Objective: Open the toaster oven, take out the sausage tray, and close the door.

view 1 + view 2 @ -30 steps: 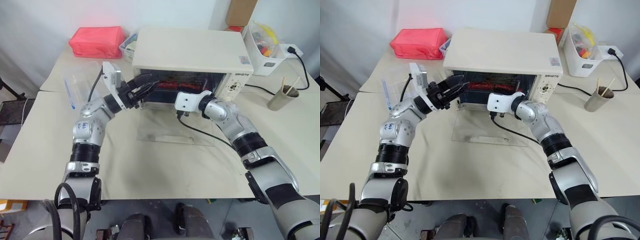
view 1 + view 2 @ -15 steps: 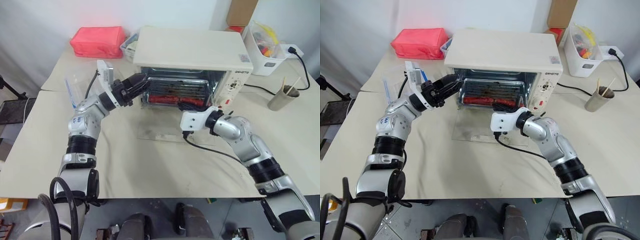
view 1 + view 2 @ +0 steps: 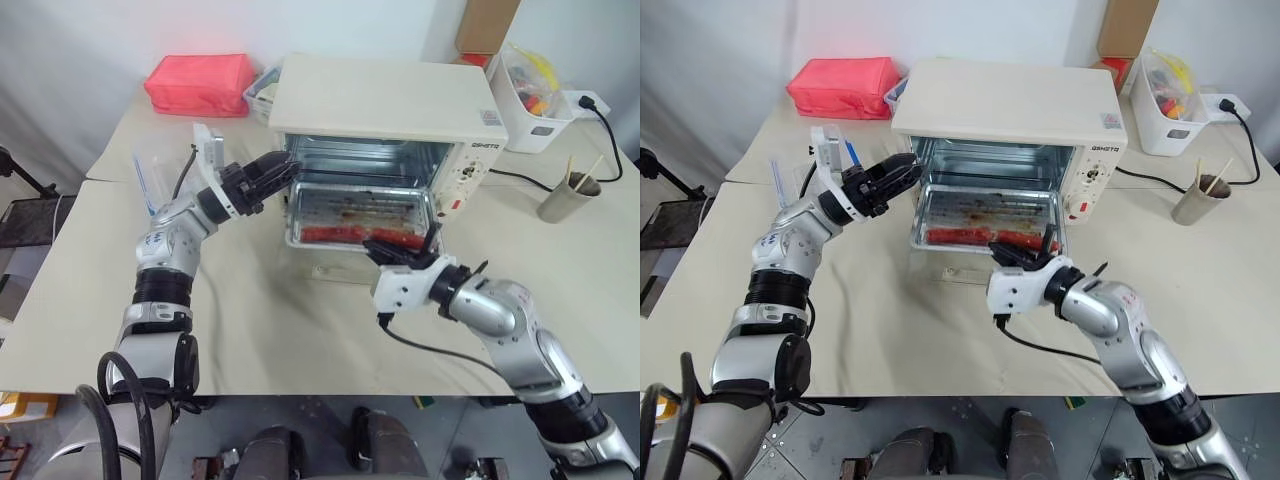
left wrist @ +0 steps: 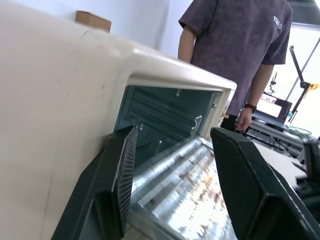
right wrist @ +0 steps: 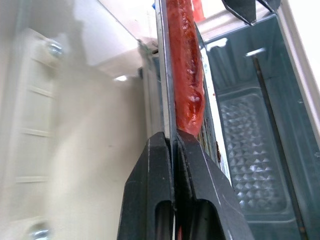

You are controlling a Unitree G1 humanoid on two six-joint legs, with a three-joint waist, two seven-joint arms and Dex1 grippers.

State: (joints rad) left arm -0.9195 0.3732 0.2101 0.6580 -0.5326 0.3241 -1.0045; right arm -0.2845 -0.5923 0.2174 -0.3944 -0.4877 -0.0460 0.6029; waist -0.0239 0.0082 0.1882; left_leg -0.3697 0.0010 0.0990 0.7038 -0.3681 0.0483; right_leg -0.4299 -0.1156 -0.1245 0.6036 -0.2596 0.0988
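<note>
The cream toaster oven (image 3: 385,95) stands at the back of the table with its door (image 3: 940,270) folded down flat in front. The sausage tray (image 3: 360,208), shiny metal with grease stains, sticks halfway out of the cavity, with red sausages (image 3: 340,234) along its front edge. My right gripper (image 3: 400,250) is shut on the tray's front rim; the right wrist view shows its fingers (image 5: 160,165) pinching the rim (image 5: 167,100) beside a sausage (image 5: 185,85). My left gripper (image 3: 280,170) hovers open at the oven's front left corner, holding nothing; its fingers (image 4: 120,180) frame the cavity.
A pink-red soft box (image 3: 200,83) lies at the back left, and a clear plastic container (image 3: 150,170) sits left of my left arm. A white bin (image 3: 530,95), a cup with sticks (image 3: 562,195) and a black cable (image 3: 610,130) occupy the right. A person (image 4: 235,45) stands beyond the oven.
My right gripper has drawn back toward me with the tray, sliding it out of the oven over the lowered door. The left gripper has stayed by the left corner.
</note>
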